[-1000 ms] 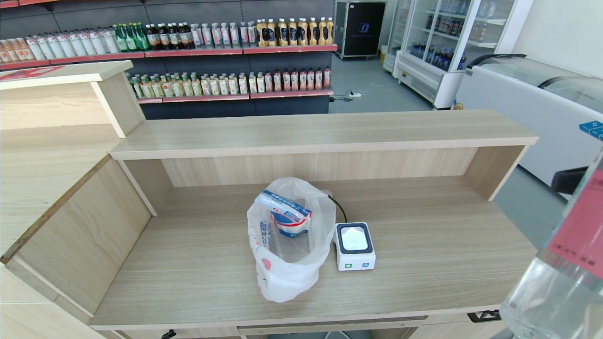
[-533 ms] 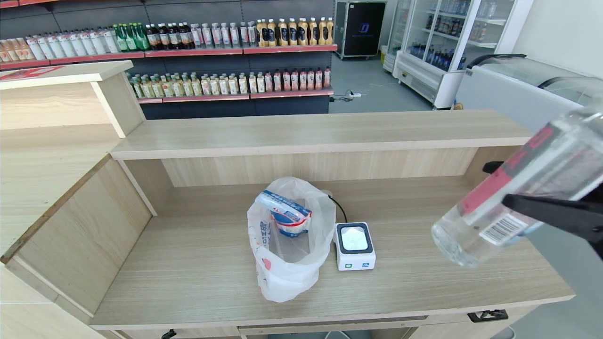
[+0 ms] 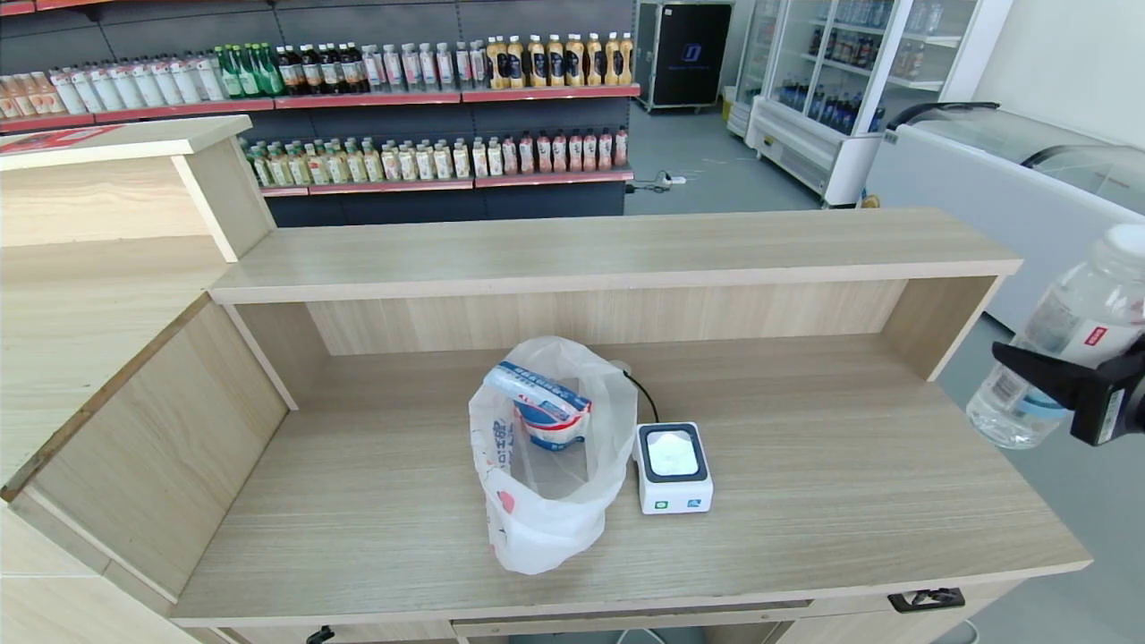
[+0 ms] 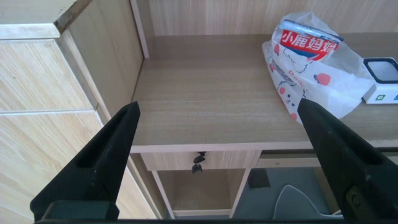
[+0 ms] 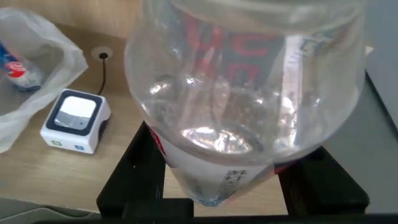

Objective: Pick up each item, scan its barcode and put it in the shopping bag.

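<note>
The water bottle [image 3: 1064,326] hangs in the air past the desk's [image 3: 805,465] right edge. It is tilted, with the cap up and away and the base down toward the desk, and my right hand [image 3: 1042,380] is clamped around its lower body. It looks full, so I expect it to be heavy, smooth and inclined to slosh or twist in the grip. I take the step in hand to be the scan. I would bring the bottle in over the right edge high enough to clear the desk's lip, then carry it to the scanner [image 3: 675,467], which sits near the middle of the desk with its window facing up. I cannot tell which way the barcode faces, so I would roll the wrist slowly until the printed strip looks down at the window. Then I would hold still above it rather than sweep across. The scanner's cable [image 3: 642,394] runs toward the desk's back wall, so I would stay off that side. The shopping bag [image 3: 546,465] stands just beside the scanner on its left, mouth open, with a packet of dental floss picks already inside. A low pass could snag the bag's loose rim. My left hand [image 4: 217,109] hangs wide open and empty off the desk's front left corner.
</note>
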Controlling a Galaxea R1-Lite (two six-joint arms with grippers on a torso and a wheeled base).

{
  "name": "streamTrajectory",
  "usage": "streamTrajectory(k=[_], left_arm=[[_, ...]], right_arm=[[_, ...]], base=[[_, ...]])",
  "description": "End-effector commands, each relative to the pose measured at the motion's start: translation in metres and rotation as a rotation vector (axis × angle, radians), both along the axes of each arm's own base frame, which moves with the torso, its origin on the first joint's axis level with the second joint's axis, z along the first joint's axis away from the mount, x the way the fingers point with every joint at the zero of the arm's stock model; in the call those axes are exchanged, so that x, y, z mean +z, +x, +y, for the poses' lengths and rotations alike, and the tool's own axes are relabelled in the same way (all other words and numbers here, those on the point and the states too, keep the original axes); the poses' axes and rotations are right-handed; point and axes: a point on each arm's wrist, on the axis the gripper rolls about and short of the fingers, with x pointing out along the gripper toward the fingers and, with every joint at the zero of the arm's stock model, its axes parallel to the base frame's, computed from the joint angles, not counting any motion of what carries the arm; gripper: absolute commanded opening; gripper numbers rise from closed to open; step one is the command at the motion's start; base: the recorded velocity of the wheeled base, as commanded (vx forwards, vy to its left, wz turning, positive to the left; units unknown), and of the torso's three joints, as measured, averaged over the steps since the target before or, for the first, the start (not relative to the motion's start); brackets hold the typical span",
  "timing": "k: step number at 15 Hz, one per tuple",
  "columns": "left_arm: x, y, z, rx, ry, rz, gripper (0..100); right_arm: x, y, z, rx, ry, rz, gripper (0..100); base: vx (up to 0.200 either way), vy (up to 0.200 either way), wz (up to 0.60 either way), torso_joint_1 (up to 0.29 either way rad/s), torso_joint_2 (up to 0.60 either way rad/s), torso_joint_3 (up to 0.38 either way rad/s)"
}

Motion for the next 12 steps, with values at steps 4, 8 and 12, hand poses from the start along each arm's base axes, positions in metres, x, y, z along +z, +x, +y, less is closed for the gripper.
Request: streamTrajectory(k=[4,8,12], left_arm=[[0.000,0.000,0.000,0.000,-0.001,-0.001,100],[0.000,0.000,0.000,0.000,-0.001,-0.001,100],[0.000,0.000,0.000,0.000,0.001,-0.001,100]], right_arm=[[-0.007,0.000,0.002,-0.080,-0.019,0.022,0],[-0.020,0.023,0.000,-0.051,-0.162,0.055,0],[-0.047,0.057,-0.003,0.025,-0.377,0.051,0]], base=[[0.000,0.000,0.30,0.001,0.00,0.002],[0.000,0.000,0.60,0.000,0.00,0.002],[0.000,0.000,0.30,0.000,0.00,-0.001]])
